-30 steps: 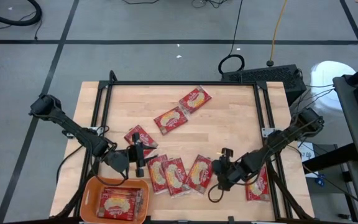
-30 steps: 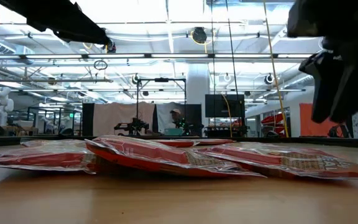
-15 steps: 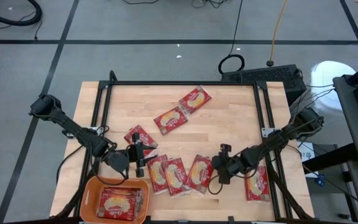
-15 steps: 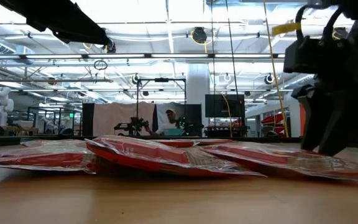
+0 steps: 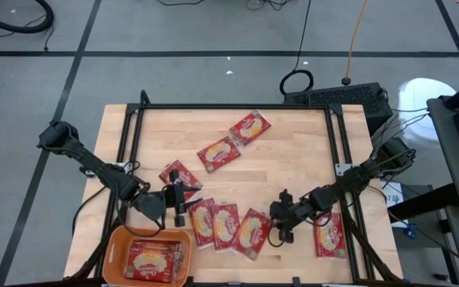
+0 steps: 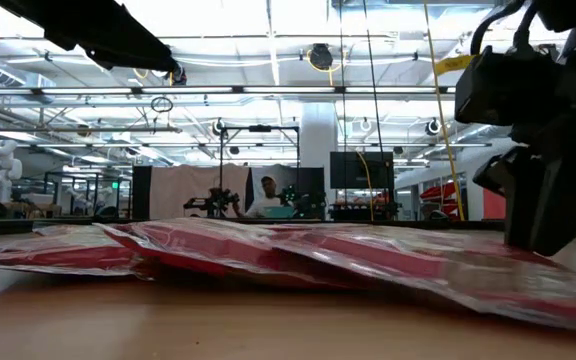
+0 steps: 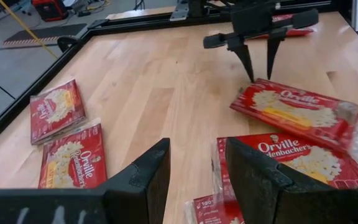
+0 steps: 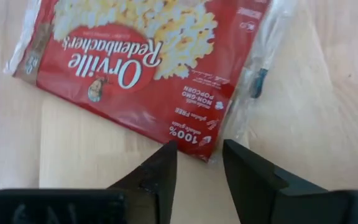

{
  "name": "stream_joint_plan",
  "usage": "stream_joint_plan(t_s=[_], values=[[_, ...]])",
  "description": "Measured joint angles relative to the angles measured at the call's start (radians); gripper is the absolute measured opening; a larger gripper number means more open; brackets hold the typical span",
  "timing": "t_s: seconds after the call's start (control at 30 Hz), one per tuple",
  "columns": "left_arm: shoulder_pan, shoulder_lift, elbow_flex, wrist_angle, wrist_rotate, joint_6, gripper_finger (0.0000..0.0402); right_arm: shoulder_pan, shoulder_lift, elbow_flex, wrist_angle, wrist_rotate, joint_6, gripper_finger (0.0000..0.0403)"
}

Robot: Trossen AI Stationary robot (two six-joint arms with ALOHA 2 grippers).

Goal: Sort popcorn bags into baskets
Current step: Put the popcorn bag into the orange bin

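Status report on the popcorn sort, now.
Left gripper open, hovering beside the basket. Right gripper open, fingertips at a popcorn bag corner. Nothing in the way.

High view set overhead, directed straight down on the whole table [image 5: 293,143], low view placed at tabletop level, aimed across it, each wrist view mounted close behind its own fingers, popcorn bags [image 5: 250,233] shared by all views

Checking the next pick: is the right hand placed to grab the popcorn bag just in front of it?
Probably yes. The right hand sits at the corner of the popcorn bag, fingers slightly apart astride its edge, and nothing lies between them.
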Motion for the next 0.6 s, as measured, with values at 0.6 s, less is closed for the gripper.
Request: stream_joint_plan(t_s=[0.6], values=[[0.007, 0.000, 0.000, 0.000, -0.001, 0.001, 0.0159, -0.007, 0.000, 0.000, -0.019, 0.075, 0.040, 0.0040]])
